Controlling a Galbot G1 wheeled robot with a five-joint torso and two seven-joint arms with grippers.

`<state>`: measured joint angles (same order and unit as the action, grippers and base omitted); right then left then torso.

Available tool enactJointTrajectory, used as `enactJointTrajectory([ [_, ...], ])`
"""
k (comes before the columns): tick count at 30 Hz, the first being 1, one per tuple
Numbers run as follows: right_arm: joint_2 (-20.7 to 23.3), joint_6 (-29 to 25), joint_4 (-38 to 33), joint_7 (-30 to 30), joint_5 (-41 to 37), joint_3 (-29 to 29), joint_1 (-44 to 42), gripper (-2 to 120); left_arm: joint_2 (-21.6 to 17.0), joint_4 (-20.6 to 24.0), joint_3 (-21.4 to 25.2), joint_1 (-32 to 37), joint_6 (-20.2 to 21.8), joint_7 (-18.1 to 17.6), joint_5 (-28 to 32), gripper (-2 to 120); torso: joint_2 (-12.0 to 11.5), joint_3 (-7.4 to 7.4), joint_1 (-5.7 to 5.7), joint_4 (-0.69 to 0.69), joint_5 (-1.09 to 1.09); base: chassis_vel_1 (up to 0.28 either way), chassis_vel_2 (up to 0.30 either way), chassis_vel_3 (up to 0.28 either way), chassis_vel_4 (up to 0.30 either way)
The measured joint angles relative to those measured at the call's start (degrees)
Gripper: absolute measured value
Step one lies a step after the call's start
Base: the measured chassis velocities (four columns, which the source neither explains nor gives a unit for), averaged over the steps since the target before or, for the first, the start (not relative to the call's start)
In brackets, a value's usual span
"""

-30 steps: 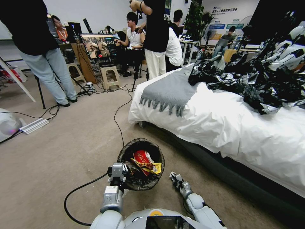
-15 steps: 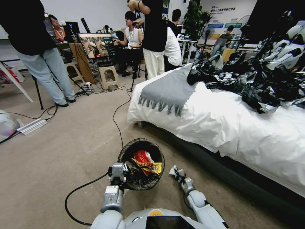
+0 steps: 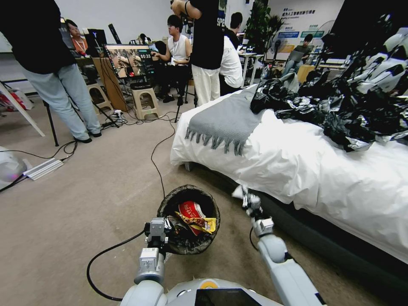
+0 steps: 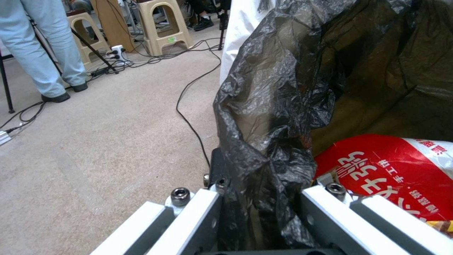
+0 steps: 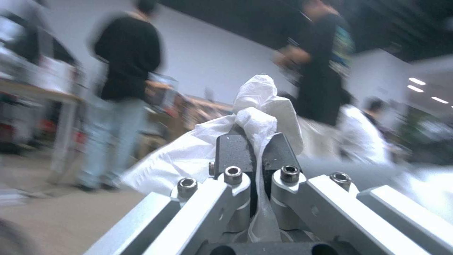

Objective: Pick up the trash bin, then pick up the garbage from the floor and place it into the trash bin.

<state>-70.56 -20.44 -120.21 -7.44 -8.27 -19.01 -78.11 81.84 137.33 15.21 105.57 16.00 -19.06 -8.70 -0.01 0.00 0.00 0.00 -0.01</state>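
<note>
**Litter collection: bin in hand, one scrap in the air**

Bed (image 3: 297, 170): lying far right, white cover, a grey fringed throw (image 3: 227, 121) and a heap of shiny black plastic (image 3: 340, 110) sitting on top.

Floor (image 3: 93, 199): beige carpet, a black cable (image 3: 159, 161) running across it toward the bin. No loose litter is showing on the visible patch.

Trash bin (image 3: 188, 219): round, black-lined, sitting near centre just ahead of the robot's body. Inside it a red-and-white pack (image 3: 190, 211) and a yellow wrapper (image 3: 203, 223) are lying.

Left gripper (image 3: 157, 231): at the bin's near left rim, fingers (image 4: 203, 209) clenching on the crinkled black liner and rim between them.

Right gripper (image 3: 248, 199): raised to the right of the bin, close to the bed's edge, fingers (image 5: 236, 156) pinching a white paper scrap (image 5: 257, 117).

Progress, as judged: bin pickup appears done, two pieces are already binned, and the scrap is waiting to go in. It is not yet over the opening.
</note>
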Motion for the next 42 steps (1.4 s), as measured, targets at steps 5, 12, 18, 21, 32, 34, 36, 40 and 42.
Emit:
enactJointTrajectory([
  [5, 1.93, -0.59, -4.11, -2.83, 1.08, 4.99, -1.78, 0, -0.05, -0.1, -0.21, -0.02, 0.03, 0.01, -0.03, 0, 0.0, 0.0, 0.0, -0.02, 0.01, 0.0, 0.0, 0.0, 0.0],
  [12, 5.85, -0.14, 0.49, -2.85, 5.15, 16.49, -1.55, 0, 0.21, -0.42, -1.3, -0.14, 0.05, 0.13, -0.79, 0, 0.0, 0.0, 0.0, -0.01, 0.01, 0.0, 0.0, 0.0, 0.0],
  [18, 5.01, -0.14, 6.64, -2.31, 6.31, 20.29, 0.1, 0, 0.41, -0.5, -1.72, -0.06, 0.05, 0.16, -1.29, 0, 0.0, 0.0, 0.0, 0.0, 0.0, 0.0, 0.0, 0.0, 0.0],
  [21, 3.88, -0.16, 9.62, -2.1, 6.56, 21.34, 1.07, 0, 0.53, -0.53, -2.02, 0.04, 0.05, 0.18, -1.66, 0, 0.0, 0.0, 0.0, 0.0, 0.0, 0.0, 0.0, 0.0, 0.0],
  [32, 1.19, -0.39, 16.48, -0.99, 6.49, 21.82, 3.28, 0, 0.75, -0.78, -2.99, 0.0, 0.03, 0.21, -2.08, 0, 0.0, 0.0, 0.0, -0.01, 0.0, 0.0, 0.0, 0.0, 0.0],
  [34, 0.86, -0.39, 17.57, -0.78, 6.45, 21.56, 3.83, 0, 0.77, -0.79, -3.06, 0.06, 0.01, 0.2, -2.23, 0, 0.0, 0.0, 0.0, 0.0, 0.0, 0.0, 0.0, 0.0, 0.0],
  [36, 0.54, -0.41, 18.61, -0.72, 6.41, 21.32, 4.24, 0, 0.77, -0.77, -3.06, 0.2, -0.03, 0.19, -2.34, 0, 0.0, 0.0, 0.0, 0.0, 0.0, 0.0, 0.0, 0.0, 0.0],
  [40, 0.18, -0.38, 19.46, -0.7, 6.43, 20.93, 4.42, 1, 0.76, -0.66, -2.98, 0.31, -0.09, 0.18, -2.39, 0, 0.0, 0.0, 0.0, 0.0, 0.0, 0.0, 0.0, 0.0, 0.0],
  [42, -0.03, -0.37, 19.65, -0.63, 6.46, 20.73, 4.49, 10, 0.8, -0.57, -2.93, 0.33, -0.12, 0.18, -2.4, 0, 0.01, 0.0, 0.0, 0.0, 0.01, 0.0, 0.0, 0.0, 0.0],
])
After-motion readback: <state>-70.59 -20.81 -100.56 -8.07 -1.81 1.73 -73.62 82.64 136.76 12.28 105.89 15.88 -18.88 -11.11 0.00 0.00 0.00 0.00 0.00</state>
